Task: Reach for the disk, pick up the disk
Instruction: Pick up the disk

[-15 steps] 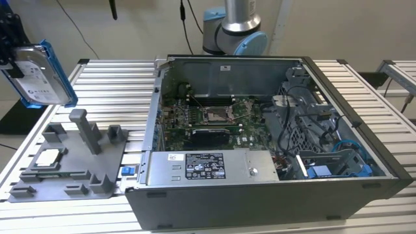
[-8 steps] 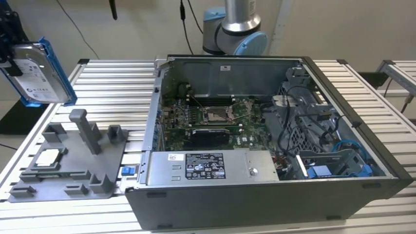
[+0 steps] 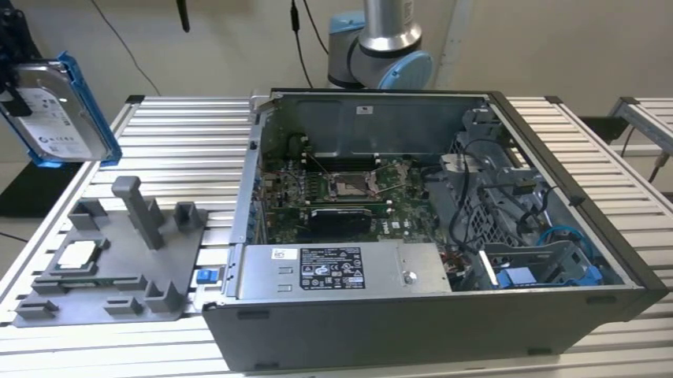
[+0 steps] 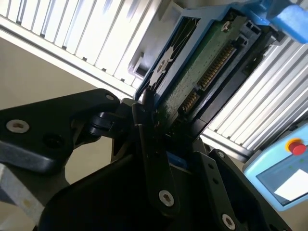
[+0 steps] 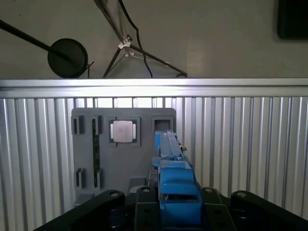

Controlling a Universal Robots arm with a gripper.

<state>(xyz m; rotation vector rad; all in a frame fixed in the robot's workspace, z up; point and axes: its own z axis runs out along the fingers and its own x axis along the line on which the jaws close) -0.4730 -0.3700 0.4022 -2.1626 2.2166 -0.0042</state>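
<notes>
The disk (image 3: 58, 110), silver with a white label and a bright blue frame, hangs upright in the air above the table's far corner at the exterior view's left. My gripper (image 3: 13, 83) shows as a black shape at that picture's edge, shut on the disk. The second wrist view shows the disk's (image 4: 197, 67) green circuit-board side and connector, clamped between black fingers (image 4: 144, 125). In the first wrist view the disk's blue edge (image 5: 175, 178) stands between the gripper's (image 5: 175, 214) jaws, high above the grey fixture.
A grey fixture plate (image 3: 116, 260) with upright posts lies below, carrying a square processor chip (image 3: 79, 254) (image 5: 122, 131). An open computer case (image 3: 421, 213) fills the table's middle and right. A small blue clip (image 3: 206, 276) sits by the case. A pendant (image 4: 284, 168) lies nearby.
</notes>
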